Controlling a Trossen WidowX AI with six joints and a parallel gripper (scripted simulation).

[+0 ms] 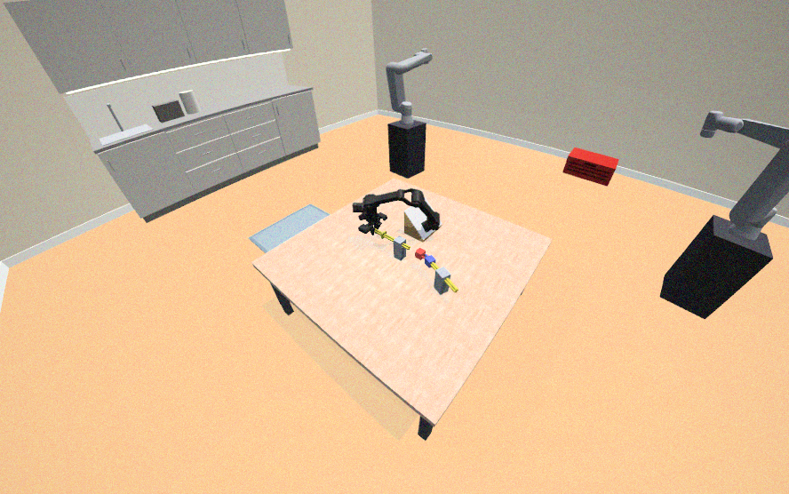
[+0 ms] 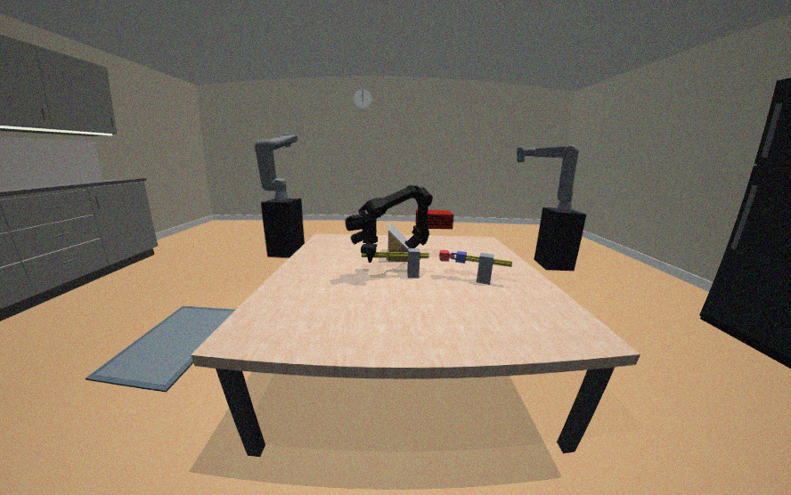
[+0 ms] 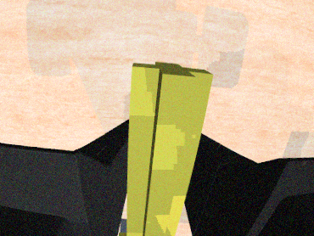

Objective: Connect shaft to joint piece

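Observation:
The second shaft (image 1: 388, 237) (image 2: 396, 255) (image 3: 170, 140) is yellow and runs through its grey block (image 1: 399, 249) (image 2: 412, 263). My gripper (image 1: 373, 230) (image 2: 370, 256) (image 3: 155, 128) is shut on this shaft near its outer end, with a dark finger on each side in the wrist view. The joint piece has a red part (image 1: 420, 253) (image 2: 444, 255) and a blue part (image 1: 429, 260) (image 2: 460, 256), on the end of the fixed yellow shaft (image 1: 451, 285) (image 2: 501, 263) in the other grey block (image 1: 442, 281) (image 2: 484, 270). A gap lies between the second shaft's inner end and the red part. The opening is too small to make out.
A wedge-shaped block (image 1: 417, 224) (image 2: 396, 239) stands on the table (image 1: 372, 314) (image 2: 408, 326) behind the second shaft, close to the arm's base. Two grey arms on black pedestals stand on the floor beyond the table.

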